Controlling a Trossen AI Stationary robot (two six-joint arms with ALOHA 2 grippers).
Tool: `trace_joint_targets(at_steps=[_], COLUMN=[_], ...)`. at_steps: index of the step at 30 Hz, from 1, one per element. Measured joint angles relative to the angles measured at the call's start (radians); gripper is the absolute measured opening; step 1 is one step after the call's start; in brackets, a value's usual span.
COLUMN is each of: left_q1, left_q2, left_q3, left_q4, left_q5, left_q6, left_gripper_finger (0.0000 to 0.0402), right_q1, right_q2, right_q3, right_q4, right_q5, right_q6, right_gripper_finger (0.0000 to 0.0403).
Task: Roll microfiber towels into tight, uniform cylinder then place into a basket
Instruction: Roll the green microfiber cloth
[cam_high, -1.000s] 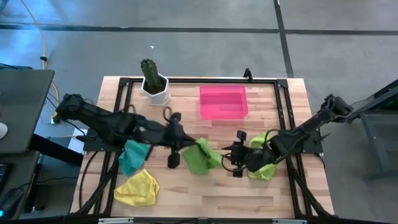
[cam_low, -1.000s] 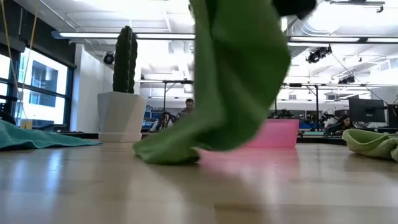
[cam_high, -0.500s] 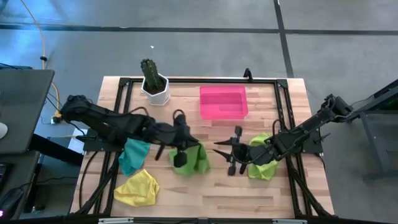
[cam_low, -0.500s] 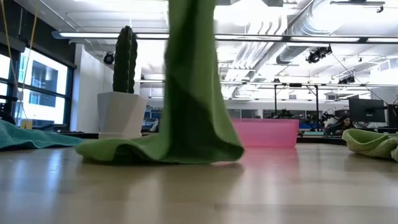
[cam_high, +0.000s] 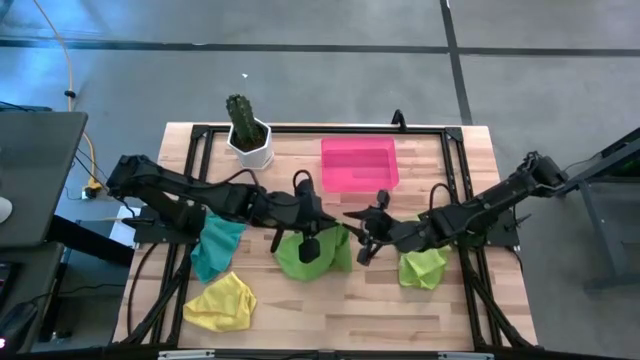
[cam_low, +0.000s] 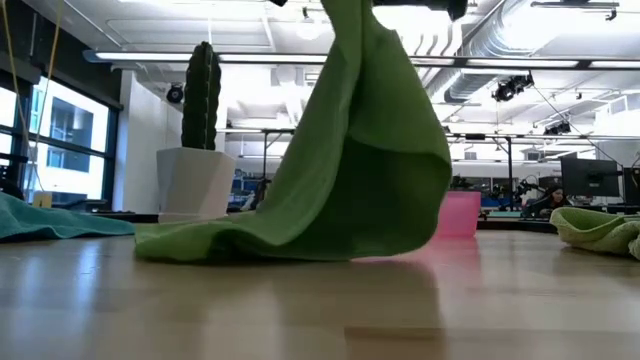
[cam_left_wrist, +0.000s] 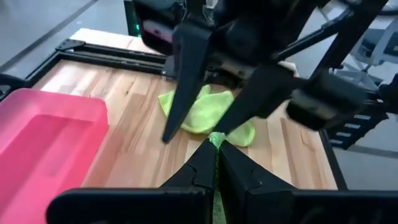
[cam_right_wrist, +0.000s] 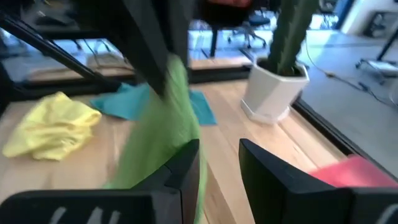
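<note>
1. Step in hand, as I judge it: laying a lime green towel (cam_high: 312, 250) out for rolling. The left gripper (cam_left_wrist: 216, 142) pinches its corner shut mid-table; the lower edge drapes on the wooden table (cam_high: 420, 305).
2. The right gripper (cam_high: 362, 232), fingers part-open and empty, waits just right of it.
3. Next: grasp a second corner and spread it flat.
4. The pink basket (cam_high: 359, 165) sits far, empty.

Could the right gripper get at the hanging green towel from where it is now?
Probably yes. The right gripper is open and right beside the green towel, which hangs from the shut left gripper. Nothing lies between them; only the left gripper crowds the top edge.
</note>
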Motion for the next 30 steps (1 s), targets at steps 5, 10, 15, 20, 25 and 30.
trace_joint_targets(at_steps=[5, 10, 15, 20, 25, 30], left_q1=[-0.001, -0.001, -0.001, -0.001, -0.001, 0.008], left_q2=[-0.016, -0.023, -0.029, -0.025, -0.024, -0.024], left_q3=[0.0, 0.0, 0.0, 0.0, 0.0, 0.0], left_q4=[-0.017, -0.012, -0.031, -0.078, -0.064, -0.046], left_q5=[0.001, 0.001, 0.001, 0.001, 0.0, 0.0], left_q6=[0.026, 0.027, 0.027, 0.019, 0.019, 0.019], left_gripper_finger=[0.0001, 0.0001, 0.0001, 0.0001, 0.0001, 0.0001], right_q1=[-0.008, -0.002, 0.018, 0.021, 0.021, 0.008], right_q2=[0.0, 0.0, -0.017, -0.079, -0.109, -0.094], right_q3=[0.0, 0.0, 0.0, 0.0, 0.0, 0.0], right_q4=[-0.107, -0.187, -0.193, -0.161, -0.084, -0.062], right_q5=[-0.018, -0.097, -0.061, -0.008, -0.009, -0.124], right_q6=[0.074, 0.13, 0.11, 0.067, 0.069, 0.068], right_gripper_finger=[0.0106, 0.0106, 0.0106, 0.0106, 0.0106, 0.0106])
